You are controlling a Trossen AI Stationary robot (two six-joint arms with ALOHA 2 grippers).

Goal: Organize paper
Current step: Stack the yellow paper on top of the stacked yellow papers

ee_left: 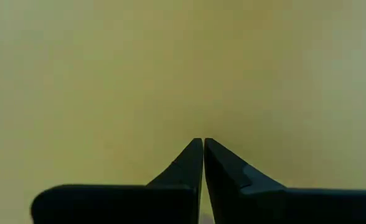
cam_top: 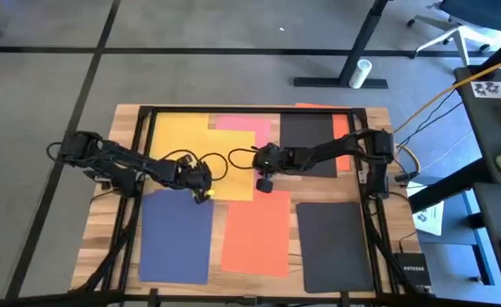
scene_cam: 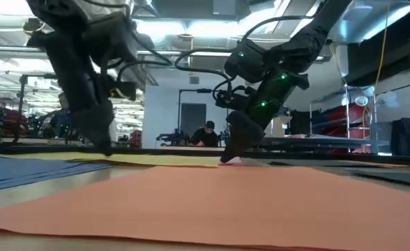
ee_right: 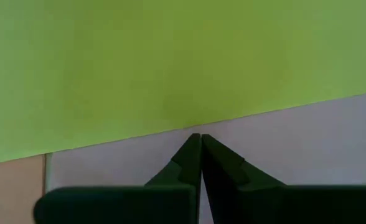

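Left gripper (cam_top: 204, 194) pinched closed, nothing between the tips, pressing down on the yellow sheet (cam_top: 195, 141) at its near edge. Right gripper (cam_top: 264, 182) also closed and empty, tip down on the pink sheet (cam_top: 244, 124) right at the yellow sheet's edge. Looks like a slide step: both tips pinning sheets to drag them into a stack. Next move needs steady downward pressure and a flat pull across the tabletop (cam_top: 106, 205). Yellow sheet lies flat, long axis roughly front-back, at the far-left side.
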